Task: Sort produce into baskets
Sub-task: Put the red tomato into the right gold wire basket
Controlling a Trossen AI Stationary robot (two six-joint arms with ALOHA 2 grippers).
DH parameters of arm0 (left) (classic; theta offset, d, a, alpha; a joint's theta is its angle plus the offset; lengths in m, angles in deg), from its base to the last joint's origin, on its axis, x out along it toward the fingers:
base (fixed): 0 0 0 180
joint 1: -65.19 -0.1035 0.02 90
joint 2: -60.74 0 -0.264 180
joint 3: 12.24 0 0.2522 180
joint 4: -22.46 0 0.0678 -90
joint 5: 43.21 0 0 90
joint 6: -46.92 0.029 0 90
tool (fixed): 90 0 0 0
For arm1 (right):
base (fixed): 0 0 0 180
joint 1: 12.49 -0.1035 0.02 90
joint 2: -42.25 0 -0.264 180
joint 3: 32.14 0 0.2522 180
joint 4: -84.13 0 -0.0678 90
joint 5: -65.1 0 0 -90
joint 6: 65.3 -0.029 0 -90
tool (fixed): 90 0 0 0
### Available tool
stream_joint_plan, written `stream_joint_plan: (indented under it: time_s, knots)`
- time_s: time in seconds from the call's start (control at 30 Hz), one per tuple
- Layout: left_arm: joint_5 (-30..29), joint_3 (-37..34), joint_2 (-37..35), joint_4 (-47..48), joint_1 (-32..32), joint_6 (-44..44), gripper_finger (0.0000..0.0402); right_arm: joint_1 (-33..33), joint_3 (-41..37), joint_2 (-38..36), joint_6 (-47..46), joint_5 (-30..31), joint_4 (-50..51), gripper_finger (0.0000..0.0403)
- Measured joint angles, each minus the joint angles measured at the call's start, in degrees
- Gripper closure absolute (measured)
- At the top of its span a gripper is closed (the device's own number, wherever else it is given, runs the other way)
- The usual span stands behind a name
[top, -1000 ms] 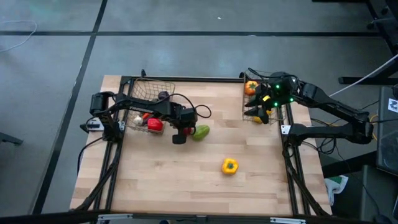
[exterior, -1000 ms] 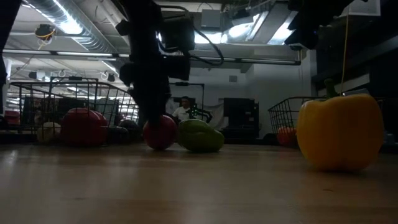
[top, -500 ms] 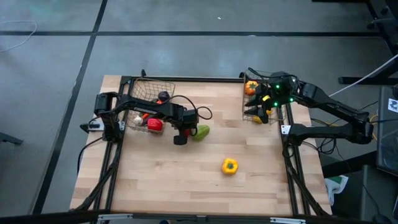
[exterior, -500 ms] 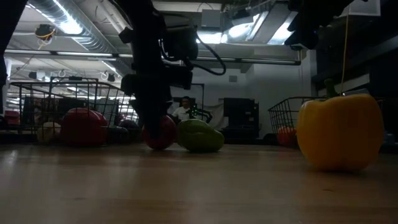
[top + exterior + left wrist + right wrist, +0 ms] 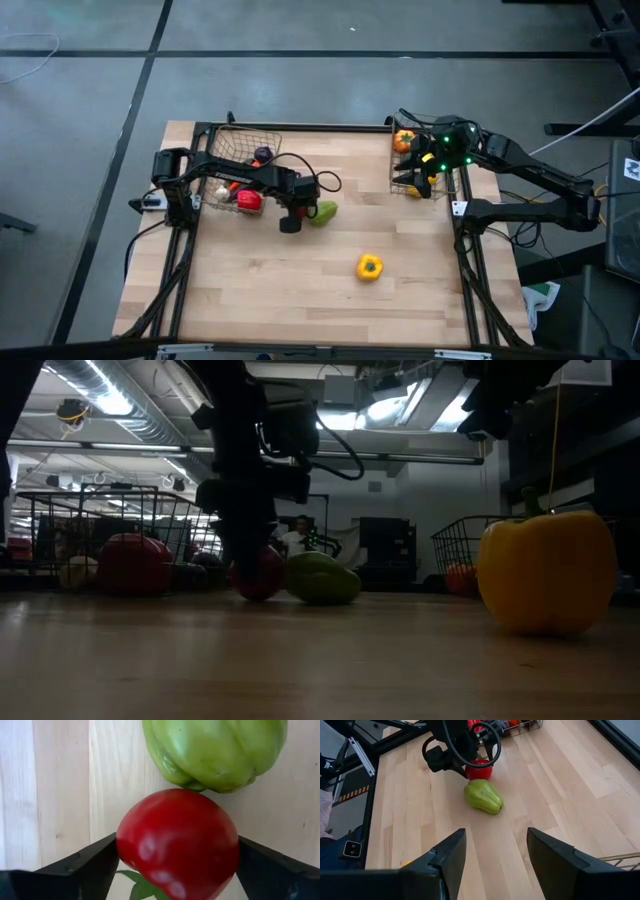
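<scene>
Overhead, we are seeing the left gripper (image 5: pixel 290 218) lowered onto the wooden table (image 5: pixel 300 290) just right of the left basket (image 5: pixel 232 160), with a green pepper (image 5: pixel 323 211) lying right beside it. A red pepper (image 5: pixel 248 200) is sitting at that basket's near edge, and a yellow pepper (image 5: pixel 369 266) is lying alone, well apart, nearer the front. The right gripper (image 5: pixel 415 178) is hovering over the right basket (image 5: pixel 398 186) at the far right, where an orange piece (image 5: pixel 403 140) is resting.

At table height, we are looking at the left gripper (image 5: pixel 250 565) standing down on a red tomato (image 5: pixel 260 573), the green pepper (image 5: pixel 322 579) touching it, and the yellow pepper (image 5: pixel 546 571) looming close on the right.

Through the left wrist camera, we are finding both dark fingers (image 5: pixel 90 865) closing in on the red tomato (image 5: pixel 177 842) from either side, with the green pepper (image 5: pixel 215 750) just beyond.

Through the right wrist camera, we are seeing its fingers (image 5: pixel 445 855) spread apart, holding nothing, above the bare table.
</scene>
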Motion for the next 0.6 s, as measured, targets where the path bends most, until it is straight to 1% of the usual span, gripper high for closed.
stream_joint_plan:
  time_s: [0.1, 0.17, 0.27, 0.6]
  knots:
    - [-0.04, 0.0, 0.0, -1.27, 0.0, -0.31, 0.0073, 0.0, 0.0, 0.0, 0.0, 0.0, 0.0, 0.0194]
    - [-0.05, 0.0, 0.0, -1.57, 0.0, -0.35, 0.0079, 0.0, 0.0, 0.0, 0.0, 0.0, 0.02, 0.0194]
    - [-0.07, 0.14, 0.0, -1.69, 0.0, -1.28, 0.0078, 0.0, 0.0, 0.0, -0.04, 0.0, -0.25, 0.0194]
    - [-1.2, 5.06, -0.09, 4.99, 0.06, -1.21, 0.0071, 0.0, 0.0, -0.02, -0.04, 0.32, -6.23, 0.0194]
